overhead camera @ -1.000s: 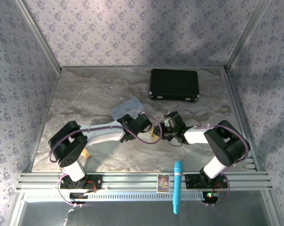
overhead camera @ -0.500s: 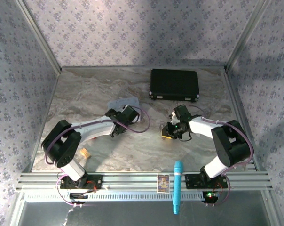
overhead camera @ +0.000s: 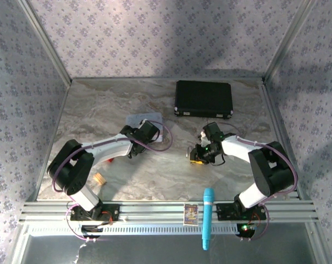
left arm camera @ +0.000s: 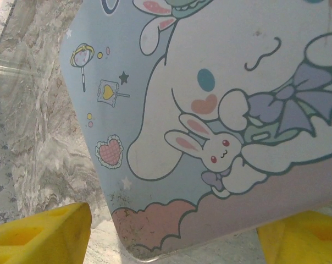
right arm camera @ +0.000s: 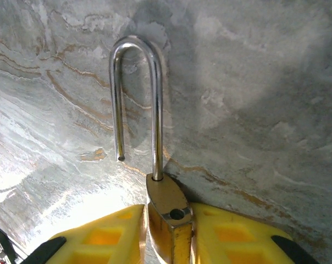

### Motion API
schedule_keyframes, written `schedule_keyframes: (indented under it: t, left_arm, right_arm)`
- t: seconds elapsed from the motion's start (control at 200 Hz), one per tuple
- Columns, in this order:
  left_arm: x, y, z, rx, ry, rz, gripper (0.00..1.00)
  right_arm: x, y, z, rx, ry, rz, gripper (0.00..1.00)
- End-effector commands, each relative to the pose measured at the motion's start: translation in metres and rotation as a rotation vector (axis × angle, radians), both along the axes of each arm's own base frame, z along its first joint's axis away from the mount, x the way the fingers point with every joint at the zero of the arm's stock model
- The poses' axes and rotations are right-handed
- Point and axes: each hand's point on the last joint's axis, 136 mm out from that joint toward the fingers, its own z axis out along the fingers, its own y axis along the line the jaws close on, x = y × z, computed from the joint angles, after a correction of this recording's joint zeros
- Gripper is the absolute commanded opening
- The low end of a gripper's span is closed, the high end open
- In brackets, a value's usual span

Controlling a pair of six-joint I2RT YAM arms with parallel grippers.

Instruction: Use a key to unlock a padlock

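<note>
Marble table (overhead camera: 100,110): the black case (overhead camera: 203,99) lies flat at the far edge and serves as reference.

Pastel bunny-print tin (left arm camera: 210,110) is left of the case and a bit nearer the arm bases, flat on the marble. The left gripper (overhead camera: 145,131) hangs over the tin's near end. In the wrist view its yellow fingers (left arm camera: 45,234) are spread wide, with the tin's edge between them. Can't tell if either finger touches the tin.

Blue cylinder (overhead camera: 208,217) lies across the aluminium rail (overhead camera: 155,212), straight back from the case toward the bases.

Right gripper (overhead camera: 200,154) is about midway between the case and the rail, low over the marble. It is opening around the padlock's brass body, with a yellow pad on each side. Shackle (right arm camera: 156,110) is open: long leg seated, short leg free and clear of its hole, loop pointing away from the fingers.

Tan stub (overhead camera: 100,179) sits far left of the case, near the rail.
</note>
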Motion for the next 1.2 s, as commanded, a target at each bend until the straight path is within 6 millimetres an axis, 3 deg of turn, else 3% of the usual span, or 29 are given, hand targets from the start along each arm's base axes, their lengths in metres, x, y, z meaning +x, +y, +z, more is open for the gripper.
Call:
schedule_keyframes:
  t: [0.0, 0.195, 0.22, 0.285, 0.425, 0.455, 0.475, 0.555, 0.67, 0.83, 0.984, 1.134, 1.194]
  left_arm:
    - [0.004, -0.006, 0.012, -0.071, -0.038, 0.015, 0.78]
    - [0.001, -0.012, 0.031, -0.159, -0.068, 0.025, 0.81]
    - [0.001, -0.012, 0.036, -0.173, -0.076, 0.029, 0.92]
    - [-0.001, -0.012, 0.048, -0.220, -0.099, 0.037, 1.00]
    - [-0.007, -0.010, 0.080, -0.366, -0.170, 0.067, 1.00]
    - [-0.008, -0.007, 0.087, -0.410, -0.193, 0.081, 1.00]
    - [-0.009, -0.005, 0.092, -0.441, -0.208, 0.090, 1.00]
    - [-0.006, 0.010, 0.110, -0.561, -0.292, 0.155, 1.00]
    - [0.001, 0.060, 0.127, -0.668, -0.441, 0.340, 1.00]
    - [0.012, 0.120, 0.123, -0.672, -0.617, 0.442, 1.00]
    - [0.011, 0.182, 0.097, -0.619, -0.701, 0.626, 1.00]
    - [0.027, 0.207, 0.061, -0.575, -0.677, 0.646, 1.00]
    - [0.035, 0.204, 0.048, -0.587, -0.647, 0.610, 1.00]
  right_arm:
    - [-0.011, -0.013, -0.003, -0.081, 0.033, 0.010, 0.33]
    - [-0.006, -0.018, 0.005, -0.122, -0.002, 0.009, 0.44]
    - [-0.004, -0.020, 0.006, -0.130, -0.008, 0.007, 0.45]
    - [-0.001, -0.023, 0.012, -0.152, -0.039, 0.009, 0.52]
    - [0.019, -0.029, 0.043, -0.220, -0.207, 0.009, 0.75]
    - [0.027, -0.035, 0.053, -0.264, -0.267, -0.010, 0.83]
    - [0.032, -0.040, 0.060, -0.294, -0.304, -0.024, 0.98]
    - [0.048, -0.059, 0.087, -0.390, -0.415, -0.087, 0.99]
    - [0.070, -0.079, 0.120, -0.449, -0.589, -0.151, 0.99]
    - [0.094, -0.113, 0.156, -0.467, -0.840, -0.264, 0.99]
    - [0.101, -0.155, 0.148, -0.563, -0.998, -0.331, 0.99]
    - [0.106, -0.204, 0.136, -0.667, -1.017, -0.465, 0.98]
    - [0.108, -0.219, 0.127, -0.680, -1.017, -0.500, 0.98]
